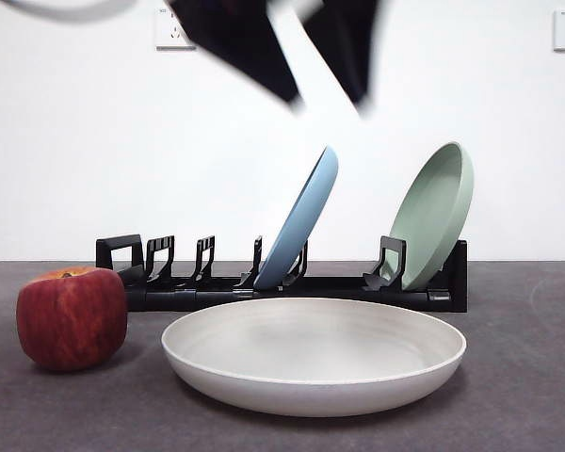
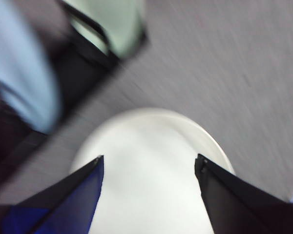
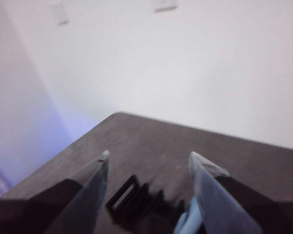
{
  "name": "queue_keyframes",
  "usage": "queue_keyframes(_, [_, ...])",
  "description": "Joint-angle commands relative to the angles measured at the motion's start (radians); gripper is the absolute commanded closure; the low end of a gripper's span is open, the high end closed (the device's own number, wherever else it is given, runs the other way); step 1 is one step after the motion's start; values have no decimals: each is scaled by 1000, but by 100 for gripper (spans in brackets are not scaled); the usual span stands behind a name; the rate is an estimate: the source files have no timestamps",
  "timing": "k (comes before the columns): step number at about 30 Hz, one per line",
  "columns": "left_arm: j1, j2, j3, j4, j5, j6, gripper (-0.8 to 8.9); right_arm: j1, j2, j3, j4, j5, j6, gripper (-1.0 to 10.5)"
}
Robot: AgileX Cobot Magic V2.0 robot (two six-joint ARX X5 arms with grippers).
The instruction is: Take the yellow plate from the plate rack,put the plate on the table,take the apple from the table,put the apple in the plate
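The yellow plate (image 1: 314, 353) lies flat on the table (image 1: 527, 377), just in front of the plate rack (image 1: 292, 282). The apple (image 1: 72, 317) stands on the table near the plate's side, apart from it. In the rack lean a light blue plate (image 1: 301, 221) and a pale green plate (image 1: 435, 212). The left gripper (image 2: 149, 163) hangs above the yellow plate, jaws spread and holding nothing. The right gripper (image 3: 149, 158) is raised over the rack's end, jaws also spread and empty.
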Motion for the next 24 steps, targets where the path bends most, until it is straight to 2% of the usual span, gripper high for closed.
queue_keyframes(1, [61, -119, 6, -1, -39, 29, 500, 71, 42, 2, 22, 0, -34, 663])
queue_keyframes(7, [263, -332, 6, -45, -127, 82, 501, 231, 129, 2, 31, 6, -84, 644])
queue_keyframes(10, [395, -424, 6, -94, -164, 96, 501, 312, 180, 2, 30, 13, -101, 516])
queue_keyframes(15, [601, -562, 6, -166, -164, 108, 501, 449, 284, 2, 30, 93, -162, 495])
queue_keyframes(20, [719, -674, 6, -194, -165, 109, 501, 561, 398, 2, 20, 189, -195, 496])
queue_keyframes(24, [755, -743, 6, -194, -164, 115, 501, 618, 503, 2, 22, 194, -213, 496])
